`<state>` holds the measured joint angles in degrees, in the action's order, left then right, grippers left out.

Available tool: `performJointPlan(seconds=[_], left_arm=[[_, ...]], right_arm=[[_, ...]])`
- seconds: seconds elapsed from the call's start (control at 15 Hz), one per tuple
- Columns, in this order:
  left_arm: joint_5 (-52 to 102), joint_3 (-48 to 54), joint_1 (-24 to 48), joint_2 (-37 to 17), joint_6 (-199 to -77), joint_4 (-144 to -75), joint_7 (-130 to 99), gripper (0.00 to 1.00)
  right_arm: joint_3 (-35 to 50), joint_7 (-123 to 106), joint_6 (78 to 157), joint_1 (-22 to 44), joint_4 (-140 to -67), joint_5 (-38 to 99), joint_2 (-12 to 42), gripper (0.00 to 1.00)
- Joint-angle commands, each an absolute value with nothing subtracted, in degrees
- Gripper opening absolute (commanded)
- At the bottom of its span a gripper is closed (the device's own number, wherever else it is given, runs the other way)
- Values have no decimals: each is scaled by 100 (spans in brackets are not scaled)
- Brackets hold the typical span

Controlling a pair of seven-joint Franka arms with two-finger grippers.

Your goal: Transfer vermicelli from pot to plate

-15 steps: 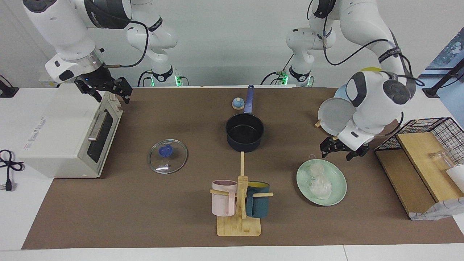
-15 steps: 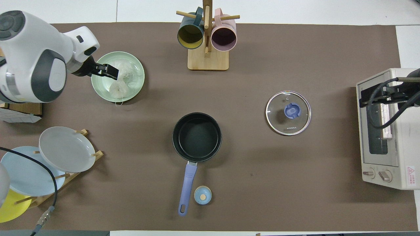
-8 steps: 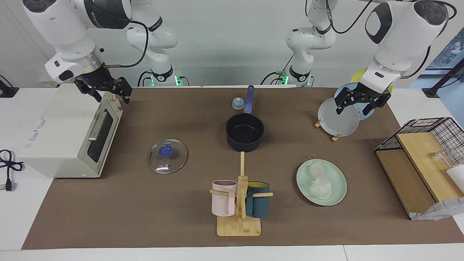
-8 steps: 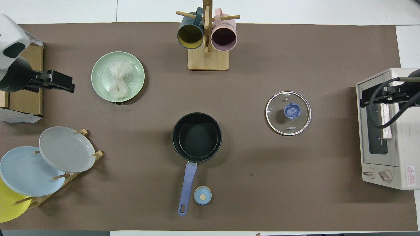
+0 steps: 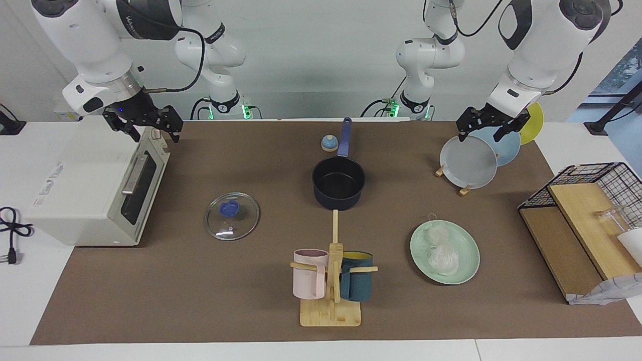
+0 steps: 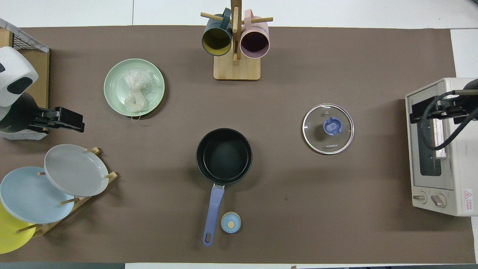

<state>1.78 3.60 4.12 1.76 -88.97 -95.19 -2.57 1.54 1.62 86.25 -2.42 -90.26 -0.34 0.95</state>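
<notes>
The vermicelli (image 5: 441,250) lies on the mint-green plate (image 5: 469,248), the pot (image 5: 338,183) empty; left gripper (image 5: 490,129) hangs open and empty over the plate rack (image 5: 464,189), right gripper (image 5: 145,123) open over the toaster oven (image 5: 95,185)

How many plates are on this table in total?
4: mint-green plate holding the vermicelli, lying flat; grey plate, light blue plate and yellow plate in the rack.

bare mat around pot (image 5: 338,183), mug rack (image 5: 332,281) beside plate (image 5: 466,240)
</notes>
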Motion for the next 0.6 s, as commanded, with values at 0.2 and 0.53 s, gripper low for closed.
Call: performJointPlan(seconds=[0.2,0.53], left_arm=[[70,352,396,272,-8719,-9404,-299,100],[79,334,404,281,-8701,-9396,-308,100]], right_arm=[[167,-9,8701,-281,-9079,-62,44,100],[167,-9,8692,-273,-9079,-62,44,100]])
